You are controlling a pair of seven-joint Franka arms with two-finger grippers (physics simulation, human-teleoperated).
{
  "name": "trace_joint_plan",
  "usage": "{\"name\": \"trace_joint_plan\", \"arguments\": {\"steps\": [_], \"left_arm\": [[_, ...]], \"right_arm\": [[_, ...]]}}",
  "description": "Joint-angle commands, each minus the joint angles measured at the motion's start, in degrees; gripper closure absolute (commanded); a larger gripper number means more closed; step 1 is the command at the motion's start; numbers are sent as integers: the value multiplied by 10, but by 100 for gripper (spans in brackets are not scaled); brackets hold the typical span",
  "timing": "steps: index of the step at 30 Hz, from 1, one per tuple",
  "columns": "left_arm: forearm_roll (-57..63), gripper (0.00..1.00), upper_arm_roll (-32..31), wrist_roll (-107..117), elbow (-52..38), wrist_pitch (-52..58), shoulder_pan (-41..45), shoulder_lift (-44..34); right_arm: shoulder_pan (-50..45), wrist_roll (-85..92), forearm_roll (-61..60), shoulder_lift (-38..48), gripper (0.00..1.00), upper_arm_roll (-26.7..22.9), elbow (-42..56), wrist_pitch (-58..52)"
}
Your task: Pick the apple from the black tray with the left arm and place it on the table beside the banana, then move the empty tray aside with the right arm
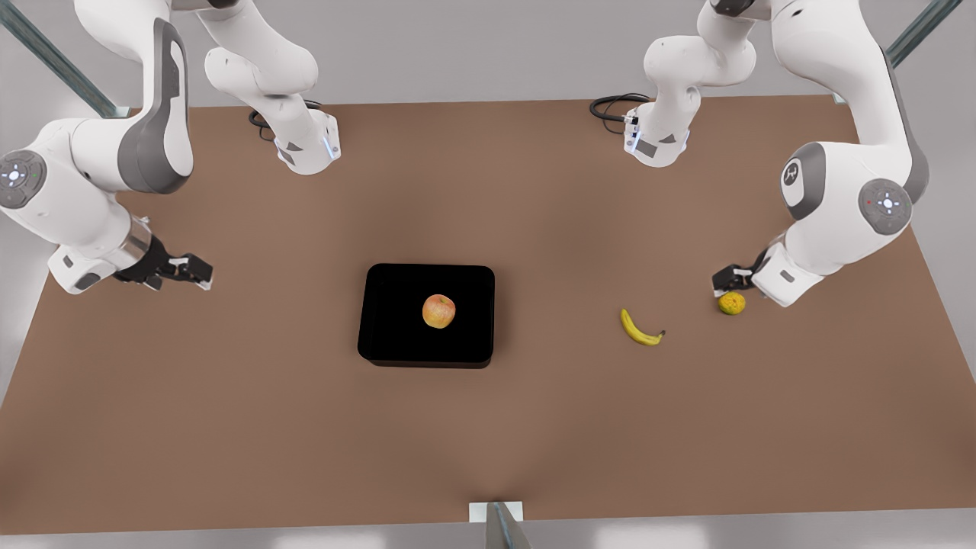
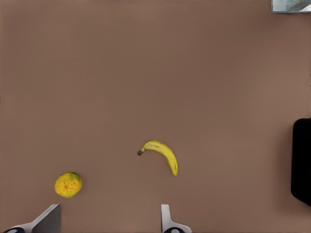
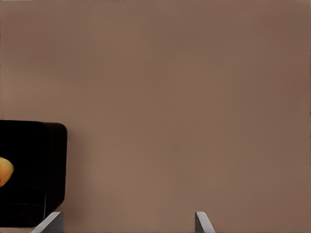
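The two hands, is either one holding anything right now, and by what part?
Nothing is held. The left hand is open near the citrus fruit; the right hand is open over the table.

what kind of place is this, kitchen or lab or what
Most likely a simulated robot test bench, not a kitchen: a plain brown table with two white arms mounted at its far edge, and a few props set out, an apple in a black tray, a banana and a small citrus fruit.
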State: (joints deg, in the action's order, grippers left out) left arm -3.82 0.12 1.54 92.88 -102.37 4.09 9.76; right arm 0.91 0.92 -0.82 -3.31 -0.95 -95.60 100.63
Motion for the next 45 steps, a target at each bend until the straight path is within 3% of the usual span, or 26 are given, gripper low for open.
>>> {"name": "trace_joint_plan", "arguments": {"steps": [1, 3, 5, 6, 9, 10, 12, 18, 21, 29, 45], "left_arm": [[0, 0, -3, 10, -1, -44, 1, -3], [4, 0, -54, 20, -9, -44, 2, 4], [20, 0, -80, 225, -36, -45, 108, 32], [54, 0, -82, 358, -95, -38, 183, 86], [65, 0, -75, 608, -380, -24, 312, 328], [83, 0, -75, 649, -437, -26, 342, 376], [128, 0, -69, 720, -439, -59, 406, 416], [152, 0, -70, 817, -427, -90, 469, 446], [152, 0, -68, 844, -418, -93, 466, 447], [152, 0, -49, 801, -420, -224, 465, 501], [181, 0, -48, 672, -396, -263, 465, 527]], "right_arm": [[-3, 8, 1, 1, 0, 1, 1, 37], [-4, 8, 2, 1, 0, 15, 1, 30], [-4, 8, 2, 1, 0, 17, 1, 28], [-4, 8, 2, 1, 0, 21, 1, 28], [-4, 8, 16, 0, 0, 29, 1, 25], [-3, 6, 19, 0, 0, 31, 1, 25], [-3, 7, 19, 0, 0, 31, 1, 25], [-3, 7, 19, -1, 0, 31, 1, 25], [-3, 7, 19, -1, 0, 31, 1, 25], [-3, 7, 19, -1, 0, 31, 1, 25], [-3, 6, 19, -1, 0, 31, 1, 25]]}}
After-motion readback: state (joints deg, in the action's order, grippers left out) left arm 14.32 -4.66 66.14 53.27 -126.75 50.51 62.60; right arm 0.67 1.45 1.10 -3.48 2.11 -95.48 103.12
